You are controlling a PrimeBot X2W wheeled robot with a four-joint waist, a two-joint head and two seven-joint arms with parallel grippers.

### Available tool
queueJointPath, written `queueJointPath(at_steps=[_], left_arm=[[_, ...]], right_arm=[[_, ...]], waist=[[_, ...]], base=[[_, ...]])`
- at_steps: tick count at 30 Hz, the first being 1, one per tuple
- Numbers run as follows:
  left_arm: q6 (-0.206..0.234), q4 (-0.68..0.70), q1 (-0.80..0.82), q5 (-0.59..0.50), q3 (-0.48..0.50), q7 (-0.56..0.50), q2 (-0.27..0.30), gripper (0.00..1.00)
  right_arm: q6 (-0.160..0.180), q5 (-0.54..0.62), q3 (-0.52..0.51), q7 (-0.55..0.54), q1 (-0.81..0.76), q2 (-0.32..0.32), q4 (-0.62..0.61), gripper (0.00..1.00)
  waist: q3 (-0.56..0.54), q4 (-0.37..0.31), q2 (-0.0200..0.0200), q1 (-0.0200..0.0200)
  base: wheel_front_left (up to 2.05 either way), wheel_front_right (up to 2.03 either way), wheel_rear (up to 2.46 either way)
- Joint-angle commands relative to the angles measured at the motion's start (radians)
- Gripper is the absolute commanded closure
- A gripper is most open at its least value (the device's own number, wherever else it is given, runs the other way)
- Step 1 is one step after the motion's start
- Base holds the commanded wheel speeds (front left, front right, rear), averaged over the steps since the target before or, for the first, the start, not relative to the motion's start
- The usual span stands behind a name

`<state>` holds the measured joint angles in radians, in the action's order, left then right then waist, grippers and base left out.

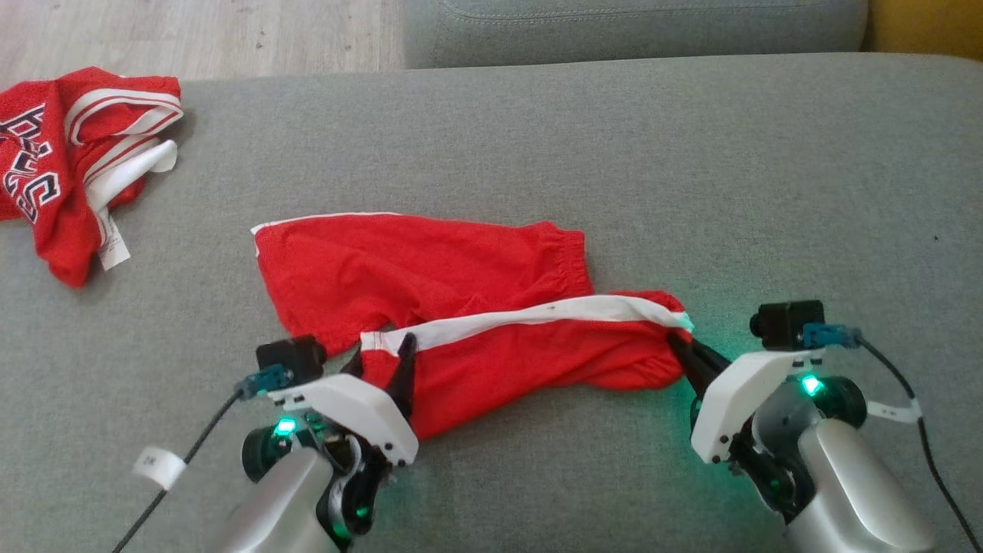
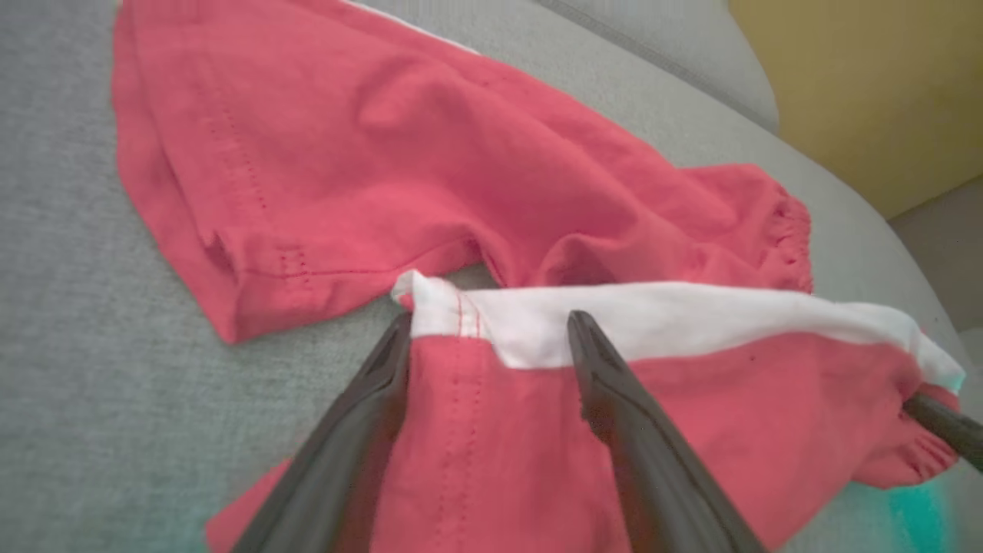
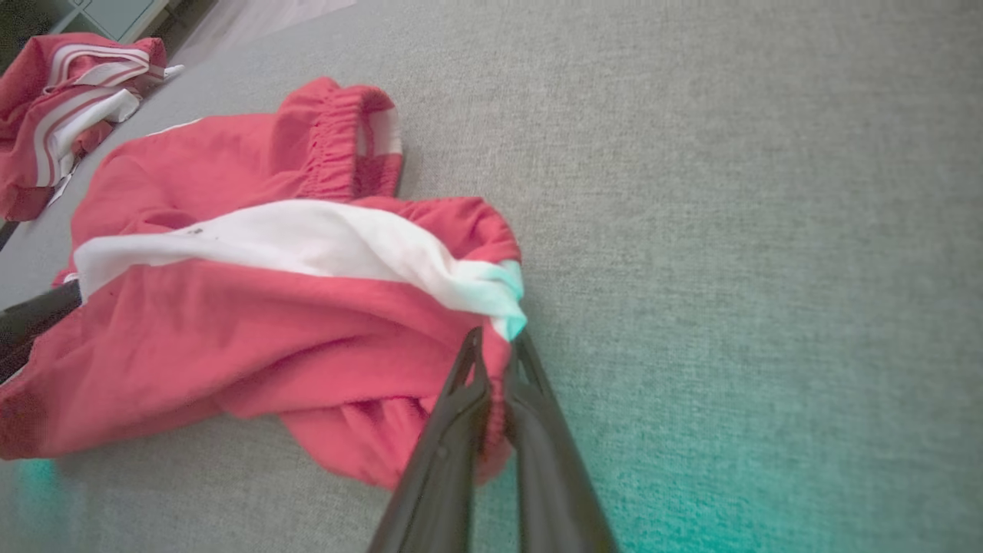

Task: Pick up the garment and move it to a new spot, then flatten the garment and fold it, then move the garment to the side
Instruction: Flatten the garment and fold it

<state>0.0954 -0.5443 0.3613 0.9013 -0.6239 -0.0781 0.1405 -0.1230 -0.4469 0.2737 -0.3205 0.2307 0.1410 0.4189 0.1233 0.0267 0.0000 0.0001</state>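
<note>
My right pincer [image 3: 495,342] is clamped together on the waistband end of the red shorts [image 1: 430,269], right where the white stripe [image 1: 537,311] runs out. My left pincer [image 2: 491,319] stands wide apart over the other end of that stripe. One finger sits at the outer edge of the leg hem and the other lies over the cloth, with nothing gripped.

The shorts lie crumpled across the middle of the grey couch cushion [image 1: 691,192]. The near leg is twisted so the stripe rides on top, and the far leg is spread flatter behind it. A second red jersey [image 1: 54,161] sits bunched well apart at the far left corner.

I judge this to be the flattening step, with one end secured and the other about to be taken. Next I should bring my left fingers down around the stitched hem corner and close on it. Then I can draw both arms apart to pull the twist out, watching that I catch both layers.
</note>
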Motion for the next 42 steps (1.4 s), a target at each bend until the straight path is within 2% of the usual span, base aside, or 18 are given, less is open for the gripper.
queueJointPath(at_steps=[1,2,3,4,5,7,11,19,22,26,30,35,40,42], left_arm=[[-0.006,0.023,0.052,0.009,0.045,0.014,0.004,0.0],[-0.009,0.021,0.053,0.015,0.049,0.015,0.002,0.0],[-0.011,0.018,0.054,0.019,0.05,0.014,0.0,0.09],[-0.011,0.014,0.056,0.019,0.05,0.012,0.0,0.35],[-0.011,0.009,0.057,0.019,0.049,0.012,0.0,0.51],[-0.009,-0.004,0.062,0.018,0.048,0.013,-0.001,0.6],[-0.004,-0.029,0.077,0.019,0.054,0.03,-0.011,1.0],[-0.03,-0.002,0.084,-0.005,0.064,0.144,-0.013,1.0],[-0.034,0.06,0.065,-0.016,0.072,0.192,-0.001,1.0],[-0.019,0.197,0.024,-0.037,0.083,0.247,0.027,1.0],[0.018,0.388,-0.03,-0.066,0.094,0.271,0.071,1.0],[0.09,0.662,-0.069,-0.12,0.127,0.273,0.148,1.0],[0.152,0.888,-0.024,-0.163,0.181,0.214,0.229,1.0],[0.16,0.915,0.004,-0.166,0.196,0.188,0.248,1.0]], right_arm=[[-0.008,0.007,0.019,0.016,0.045,0.001,-0.029,1.0],[-0.008,0.007,0.02,0.017,0.046,0.001,-0.028,1.0],[-0.008,0.007,0.02,0.019,0.047,0.001,-0.026,1.0],[-0.008,0.007,0.021,0.021,0.048,0.0,-0.024,1.0],[-0.008,0.007,0.022,0.022,0.048,0.0,-0.022,1.0],[-0.008,0.005,0.024,0.026,0.05,-0.001,-0.019,1.0],[-0.008,0.001,0.028,0.034,0.052,0.0,-0.013,1.0],[-0.008,0.0,0.012,0.083,0.044,0.005,-0.033,1.0],[-0.008,0.001,-0.008,0.107,0.032,0.008,-0.072,1.0],[-0.008,0.01,-0.041,0.126,0.006,0.016,-0.163,1.0],[-0.008,0.031,-0.086,0.122,-0.039,0.025,-0.305,1.0],[-0.008,0.057,-0.15,0.07,-0.096,0.026,-0.544,1.0],[-0.008,0.096,-0.201,-0.038,-0.111,0.03,-0.788,1.0],[-0.008,0.095,-0.207,-0.077,-0.104,0.029,-0.832,1.0]], waist=[[0.001,-0.001,0.0,-0.0001],[0.002,-0.001,0.0,-0.0001],[0.003,-0.001,0.0,-0.0001],[0.004,-0.002,0.0,-0.0001],[0.004,-0.002,0.0,-0.0001],[0.006,-0.003,0.0,-0.0001],[0.007,-0.005,0.0,-0.0001],[-0.016,-0.004,0.0,-0.0001],[-0.039,0.002,0.0,-0.0001],[-0.079,0.01,0.0,-0.0001],[-0.125,0.013,0.0,-0.0001],[-0.16,0.009,0.0,-0.0001],[-0.17,-0.004,0.0,-0.0001],[-0.164,-0.009,0.0,-0.0001]], base=[[0.0,0.0,0.0],[0.0,0.0,0.0],[0.0,0.0,0.0],[0.0,0.0,0.0],[0.0,0.0,0.0],[0.0,0.0,0.0],[0.0,0.0,0.0],[0.0,0.0,0.0],[0.0,0.0,0.0],[0.0,0.0,0.0],[0.0,0.0,0.0],[0.0,0.0,0.0],[0.0,0.0,0.0],[0.0,0.0,0.0]])
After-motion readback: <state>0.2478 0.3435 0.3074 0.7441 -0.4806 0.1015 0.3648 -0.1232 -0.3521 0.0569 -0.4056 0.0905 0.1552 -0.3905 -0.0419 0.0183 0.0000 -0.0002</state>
